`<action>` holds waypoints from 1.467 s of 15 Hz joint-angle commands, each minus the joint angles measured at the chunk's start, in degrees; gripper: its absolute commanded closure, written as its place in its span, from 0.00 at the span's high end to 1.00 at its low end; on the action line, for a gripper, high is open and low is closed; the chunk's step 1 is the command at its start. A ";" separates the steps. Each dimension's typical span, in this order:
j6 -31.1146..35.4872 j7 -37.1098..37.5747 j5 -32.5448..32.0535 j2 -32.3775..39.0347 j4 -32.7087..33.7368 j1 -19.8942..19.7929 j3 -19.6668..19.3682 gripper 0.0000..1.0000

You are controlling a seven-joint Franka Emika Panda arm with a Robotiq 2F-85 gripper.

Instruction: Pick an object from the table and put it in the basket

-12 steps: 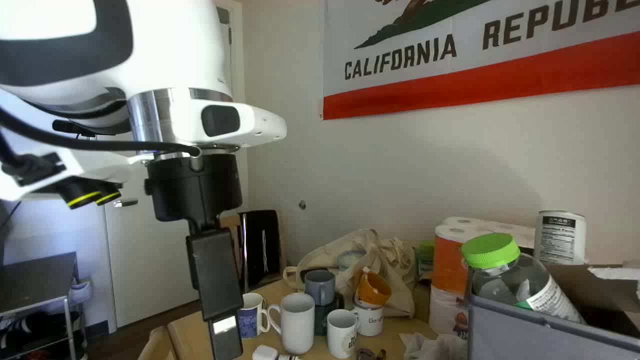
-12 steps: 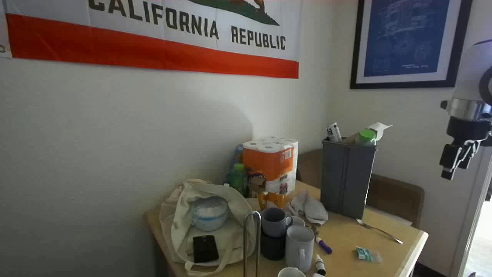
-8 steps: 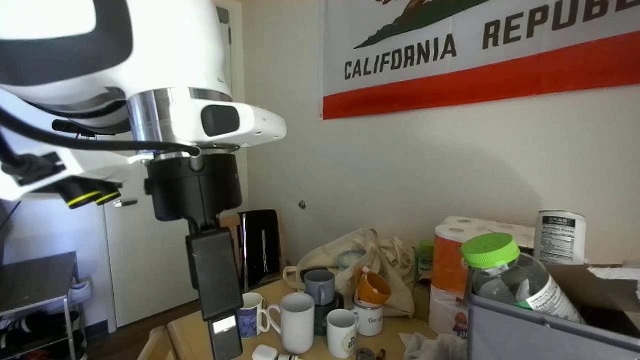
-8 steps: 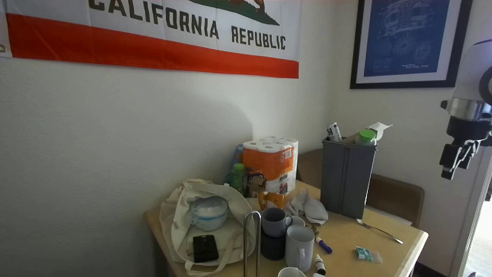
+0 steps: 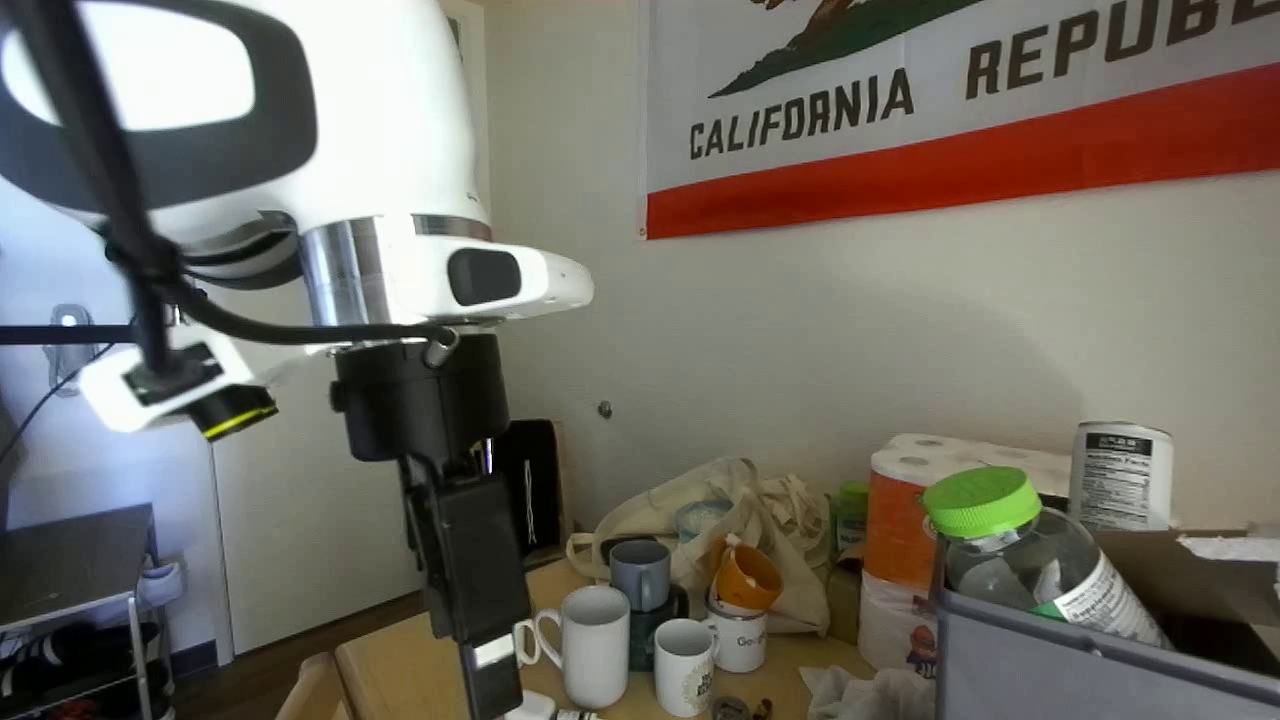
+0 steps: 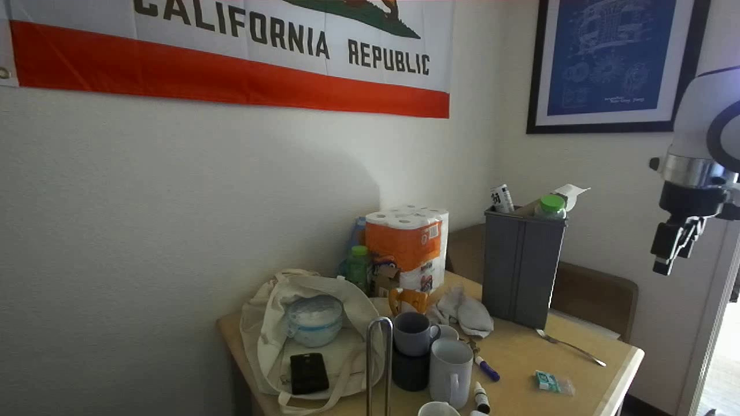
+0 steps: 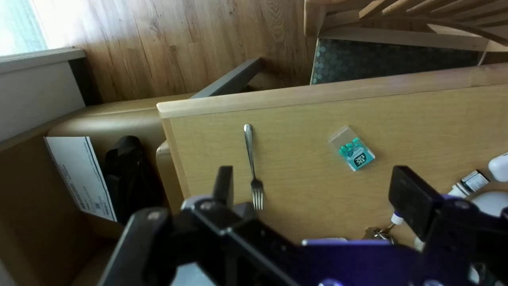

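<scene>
Upon the wood-toned table (image 7: 428, 127), below the Robotiq gripper (image 7: 311, 188), a Tic Tac box (image 7: 352, 149), the likely target, was seen, its long axis slanted to the jaws' closing line. The jaws were spread wide, nothing held.

The white arm (image 5: 400, 130) has seemingly black cabling (image 5: 320, 333).
</scene>
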 commanded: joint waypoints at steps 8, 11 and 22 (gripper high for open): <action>22.04 -20.15 7.93 23.86 1.97 7.83 -2.46 1.00; 25.26 -30.73 16.27 29.68 2.31 9.45 -2.59 1.00; 23.33 -56.49 28.93 46.32 10.28 2.56 3.23 1.00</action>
